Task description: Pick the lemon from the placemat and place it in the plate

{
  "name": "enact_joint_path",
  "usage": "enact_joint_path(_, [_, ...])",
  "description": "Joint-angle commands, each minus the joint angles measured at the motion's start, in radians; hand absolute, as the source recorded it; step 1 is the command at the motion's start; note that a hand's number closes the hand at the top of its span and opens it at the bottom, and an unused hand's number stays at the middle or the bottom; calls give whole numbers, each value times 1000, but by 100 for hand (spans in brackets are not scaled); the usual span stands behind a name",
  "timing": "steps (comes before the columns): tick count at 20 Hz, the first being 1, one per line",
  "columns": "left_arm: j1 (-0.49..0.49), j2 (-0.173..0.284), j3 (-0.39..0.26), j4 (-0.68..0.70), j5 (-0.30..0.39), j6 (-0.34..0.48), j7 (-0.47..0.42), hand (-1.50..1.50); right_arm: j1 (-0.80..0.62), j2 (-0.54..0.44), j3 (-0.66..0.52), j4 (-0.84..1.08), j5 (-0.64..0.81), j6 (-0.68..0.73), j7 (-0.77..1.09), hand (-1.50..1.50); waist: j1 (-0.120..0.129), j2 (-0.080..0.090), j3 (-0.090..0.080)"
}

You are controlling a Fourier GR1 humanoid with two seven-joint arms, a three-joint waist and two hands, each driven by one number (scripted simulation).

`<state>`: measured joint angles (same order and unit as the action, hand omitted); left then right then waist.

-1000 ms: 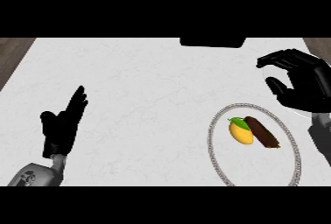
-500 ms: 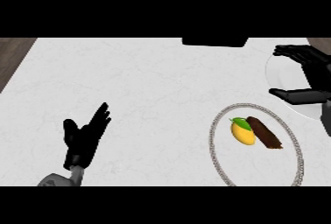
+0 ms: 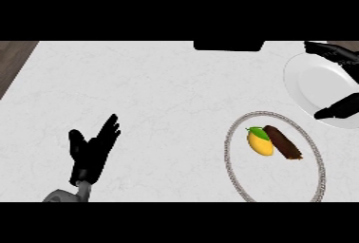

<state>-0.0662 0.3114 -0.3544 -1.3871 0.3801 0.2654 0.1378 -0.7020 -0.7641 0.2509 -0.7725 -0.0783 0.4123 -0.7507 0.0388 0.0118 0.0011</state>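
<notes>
The yellow lemon with a green leaf lies on a round placemat with a grey braided rim, at the right of the counter. A white plate sits up and to the right of the placemat, at the view's right edge. My right hand is open at that edge, its fingers above the plate's far rim and its thumb over the near side; it holds nothing and is well apart from the lemon. My left hand rests open at the lower left, fingers up.
A dark brown bar-shaped thing lies on the placemat right beside the lemon. A black object sits at the counter's far edge. The counter's left edge shows a brown strip at the upper left.
My right hand has drawn off to the right edge, uncovering the white plate. My left hand has sunk lower and tilted. The lemon has not moved.
</notes>
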Motion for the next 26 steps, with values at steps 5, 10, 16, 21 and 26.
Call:
enact_joint_path(5, [-6, -20, 17, 22, -20, 17, 13, 0, -27, -29, 179, -84, 244, 30, -31, -150, -30, -10, -1])
enact_joint_path(10, [34, -12, 37, 4, -30, -12, -4, 0, 33, 17, 206, -183, 338, -46, 69, -150, -36, -13, -1])
enact_joint_path(16, [93, -9, 72, -23, -34, -64, -7, 0, 124, 48, 161, -309, 425, -65, 148, -150, -39, -14, -2])
enact_joint_path(21, [34, -57, 86, 43, -64, -52, -13, 0, 179, 100, 194, -407, 495, -33, 284, -150, -43, -13, -2])
enact_joint_path(26, [99, -56, 90, -41, -108, -52, 20, 0, 235, 111, 128, -383, 561, 2, 213, -150, -38, -13, -1])
